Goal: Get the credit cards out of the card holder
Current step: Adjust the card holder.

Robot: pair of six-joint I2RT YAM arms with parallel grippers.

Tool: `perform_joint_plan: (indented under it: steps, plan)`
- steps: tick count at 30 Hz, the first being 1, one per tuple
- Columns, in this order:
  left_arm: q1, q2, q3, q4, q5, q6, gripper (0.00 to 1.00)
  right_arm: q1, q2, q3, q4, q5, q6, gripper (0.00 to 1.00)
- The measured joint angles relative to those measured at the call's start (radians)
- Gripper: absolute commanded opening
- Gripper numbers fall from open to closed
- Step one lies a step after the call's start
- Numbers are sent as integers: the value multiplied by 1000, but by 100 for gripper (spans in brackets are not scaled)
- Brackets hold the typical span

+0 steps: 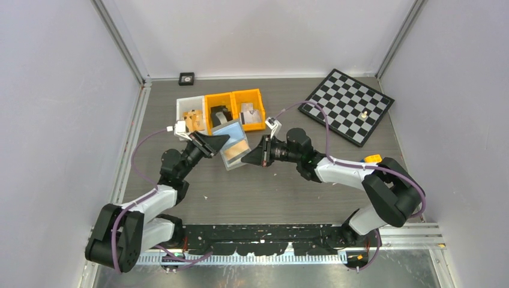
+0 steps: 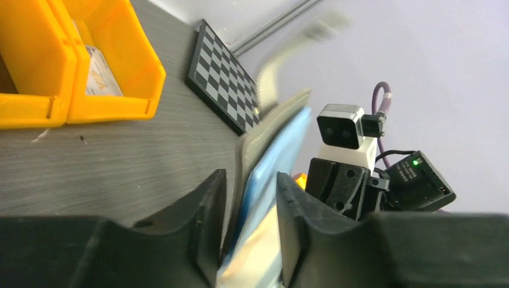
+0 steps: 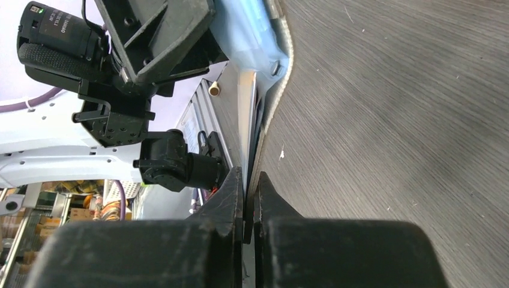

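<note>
Right gripper pinches the card holder (image 2: 264, 141); left gripper is open around it.

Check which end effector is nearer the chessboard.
Right. The right end effector grips the card holder, left of the chessboard; the left end effector is open around the holder's left side, farther away.

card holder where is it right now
Top view: the card holder is mid-table, gripped on its right by the right gripper, with the left gripper open around its left side, just in front of the orange bins.
</note>
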Motion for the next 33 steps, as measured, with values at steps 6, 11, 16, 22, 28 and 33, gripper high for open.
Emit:
perform_joint_plan:
  steps: [6,11,16,22,28,33]
  plan:
    - [0,16,7,-26,30,11,66,-31,0,40,-83,-39,-6,0]
    - [3,19,50,-106,94,56,66,-74,-2,104,-186,-120,-20,0]
    - [23,19,68,-135,153,82,63,-91,-3,157,-267,-196,-29,1]
    - [41,19,68,-137,198,94,34,-92,8,206,-324,-274,-32,9]
    - [48,27,68,-131,222,95,1,-94,24,223,-397,-257,-64,64]
    - [51,53,57,-80,210,58,0,-95,25,190,-328,-196,-43,77]
